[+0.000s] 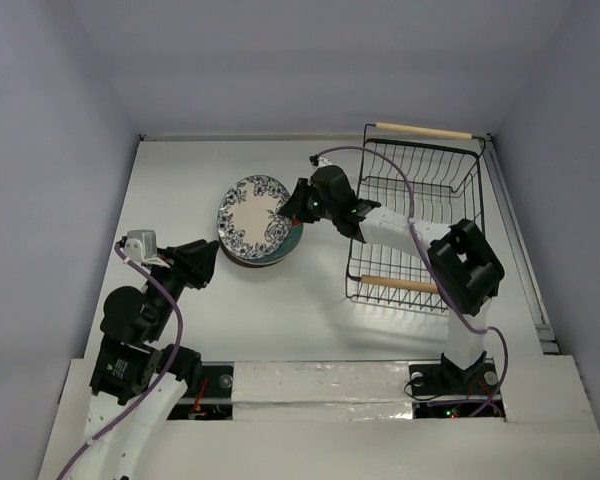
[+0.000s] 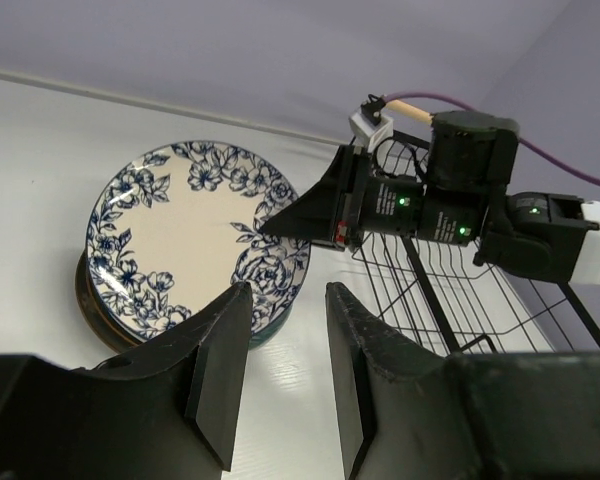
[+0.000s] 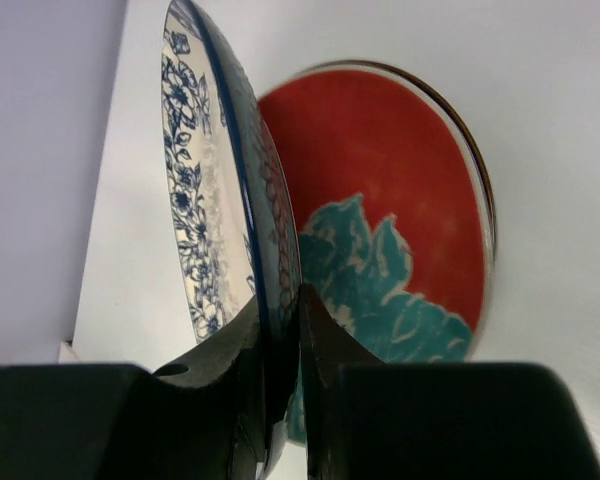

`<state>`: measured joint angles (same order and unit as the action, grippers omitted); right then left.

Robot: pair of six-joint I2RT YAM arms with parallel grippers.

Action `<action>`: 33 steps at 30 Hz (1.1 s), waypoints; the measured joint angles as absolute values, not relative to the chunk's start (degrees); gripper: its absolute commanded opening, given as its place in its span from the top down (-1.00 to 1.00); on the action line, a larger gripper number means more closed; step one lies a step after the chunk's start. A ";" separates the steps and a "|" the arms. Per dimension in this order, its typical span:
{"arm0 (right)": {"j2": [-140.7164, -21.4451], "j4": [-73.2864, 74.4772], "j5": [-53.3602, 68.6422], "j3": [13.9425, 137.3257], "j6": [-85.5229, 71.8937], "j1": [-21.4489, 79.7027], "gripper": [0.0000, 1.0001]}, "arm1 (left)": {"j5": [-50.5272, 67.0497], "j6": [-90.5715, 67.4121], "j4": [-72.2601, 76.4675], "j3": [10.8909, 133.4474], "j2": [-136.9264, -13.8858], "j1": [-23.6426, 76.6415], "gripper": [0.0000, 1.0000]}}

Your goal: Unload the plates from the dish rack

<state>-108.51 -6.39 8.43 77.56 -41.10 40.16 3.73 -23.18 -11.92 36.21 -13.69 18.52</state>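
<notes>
My right gripper (image 1: 285,213) is shut on the right rim of the white plate with the blue floral pattern (image 1: 250,218). It holds the plate tilted over a stack of plates (image 1: 292,243) at mid-table. In the right wrist view the floral plate (image 3: 195,200) stands edge-on between the fingers, over a red and teal plate (image 3: 400,200) on top of the stack. The left wrist view shows the floral plate (image 2: 180,235), the stack's teal edge (image 2: 270,325) and the right gripper (image 2: 270,228). My left gripper (image 1: 212,255) is open and empty, just left of the stack. The black wire dish rack (image 1: 477,180) holds no plates.
The rack's wooden handles lie at its far end (image 1: 423,130) and near end (image 1: 400,284). The right arm reaches left across the rack. White walls close the table at the left, back and right. The rack's wires (image 2: 450,290) show to the right in the left wrist view.
</notes>
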 measured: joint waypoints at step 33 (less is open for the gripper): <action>-99.48 15.22 -12.86 77.73 -26.70 47.62 -0.99 | 2.17 -23.44 -12.03 36.21 -13.72 18.26 -0.26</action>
